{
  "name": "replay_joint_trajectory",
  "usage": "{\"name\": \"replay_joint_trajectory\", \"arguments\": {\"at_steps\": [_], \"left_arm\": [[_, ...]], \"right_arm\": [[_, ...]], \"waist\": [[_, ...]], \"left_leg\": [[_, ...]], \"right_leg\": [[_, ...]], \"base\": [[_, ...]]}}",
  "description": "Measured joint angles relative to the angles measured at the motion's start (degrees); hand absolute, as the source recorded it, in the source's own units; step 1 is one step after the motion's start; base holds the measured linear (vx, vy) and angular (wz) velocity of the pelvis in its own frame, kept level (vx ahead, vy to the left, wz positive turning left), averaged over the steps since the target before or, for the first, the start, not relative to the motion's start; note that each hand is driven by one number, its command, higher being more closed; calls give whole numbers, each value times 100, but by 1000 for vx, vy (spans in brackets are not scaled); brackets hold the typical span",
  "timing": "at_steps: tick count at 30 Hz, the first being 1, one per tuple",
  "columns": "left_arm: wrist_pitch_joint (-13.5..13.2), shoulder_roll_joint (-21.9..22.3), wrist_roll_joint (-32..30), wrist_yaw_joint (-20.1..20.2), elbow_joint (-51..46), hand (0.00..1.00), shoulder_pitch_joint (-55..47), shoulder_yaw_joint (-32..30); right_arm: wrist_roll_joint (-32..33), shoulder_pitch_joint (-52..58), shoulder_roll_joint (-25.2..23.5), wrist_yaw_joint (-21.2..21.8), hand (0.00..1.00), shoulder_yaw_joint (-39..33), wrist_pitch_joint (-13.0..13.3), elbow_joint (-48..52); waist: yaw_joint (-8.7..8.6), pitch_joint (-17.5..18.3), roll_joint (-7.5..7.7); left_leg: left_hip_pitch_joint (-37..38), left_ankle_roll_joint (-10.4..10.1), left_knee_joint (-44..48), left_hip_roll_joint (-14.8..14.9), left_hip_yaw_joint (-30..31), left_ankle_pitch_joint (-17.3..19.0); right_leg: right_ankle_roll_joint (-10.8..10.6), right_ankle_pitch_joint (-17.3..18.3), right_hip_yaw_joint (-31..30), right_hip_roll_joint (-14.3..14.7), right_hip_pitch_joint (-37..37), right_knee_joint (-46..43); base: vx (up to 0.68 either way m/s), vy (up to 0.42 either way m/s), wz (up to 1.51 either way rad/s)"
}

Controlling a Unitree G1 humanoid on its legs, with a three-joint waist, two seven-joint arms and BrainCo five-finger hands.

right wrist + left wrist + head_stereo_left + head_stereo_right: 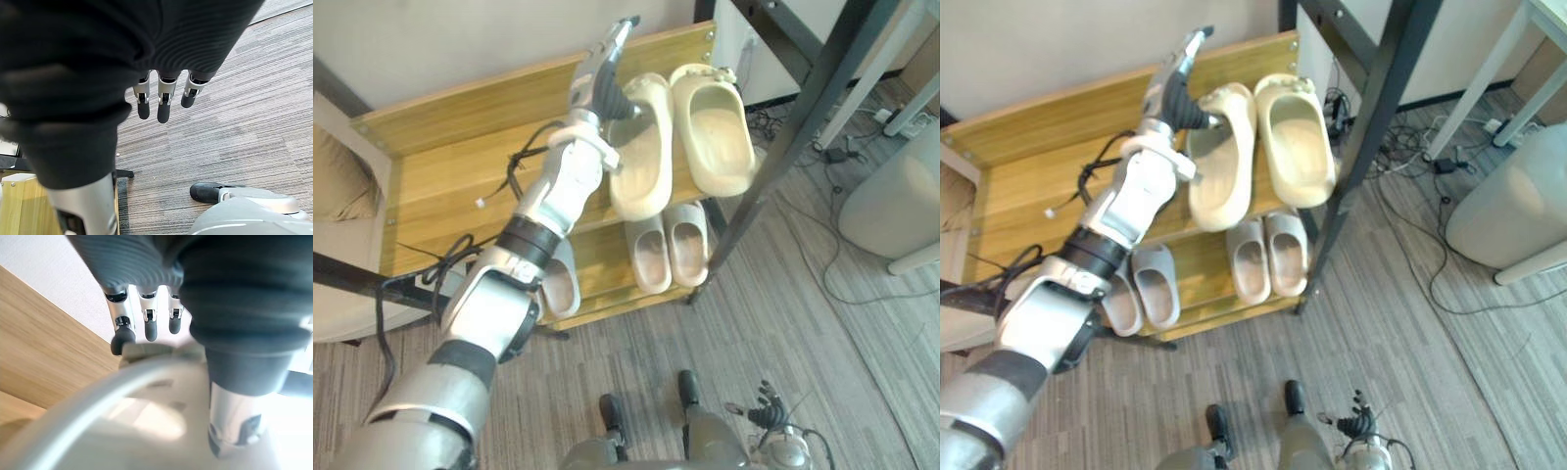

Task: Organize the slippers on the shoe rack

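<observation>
Overhead, the left hand [593, 80] lies against the top-left slipper [641, 162]; its wrist view shows straight fingers [150, 328] touching the rim.

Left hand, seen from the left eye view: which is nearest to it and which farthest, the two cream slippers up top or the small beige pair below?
1. Left cream slipper, top shelf, against the left hand.
2. Right cream slipper, beside it.
3. Small beige pair, lower shelf, right end.
</observation>
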State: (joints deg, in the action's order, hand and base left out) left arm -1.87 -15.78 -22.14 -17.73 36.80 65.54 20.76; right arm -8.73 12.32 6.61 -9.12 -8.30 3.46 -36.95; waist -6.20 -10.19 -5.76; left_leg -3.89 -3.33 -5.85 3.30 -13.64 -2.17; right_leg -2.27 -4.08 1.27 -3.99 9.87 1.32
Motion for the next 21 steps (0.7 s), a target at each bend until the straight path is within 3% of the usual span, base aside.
{"name": "replay_joint_trajectory", "arguments": {"at_steps": [10, 21], "left_arm": [[-36, 90, 424, -83, -140, 0, -77, -25], [-216, 210, 990, -220, -1766, 0, -1456, -308]], "right_arm": [[-2, -1, 23, 1, 0, 48, 2, -87], [-20, -154, 88, -1, 0, 78, -7, -708]], "waist": [[2, 10, -14], [7, 23, -30]], "left_leg": [[104, 8, 0, -6, 78, -24], [147, 34, -1, -47, 387, -92]], "right_leg": [[-1, 0, 77, -12, -143, 6], [-20, 13, 365, -76, -356, 55]], "base": [[3, -7, 4], [3, -6, 14]]}}
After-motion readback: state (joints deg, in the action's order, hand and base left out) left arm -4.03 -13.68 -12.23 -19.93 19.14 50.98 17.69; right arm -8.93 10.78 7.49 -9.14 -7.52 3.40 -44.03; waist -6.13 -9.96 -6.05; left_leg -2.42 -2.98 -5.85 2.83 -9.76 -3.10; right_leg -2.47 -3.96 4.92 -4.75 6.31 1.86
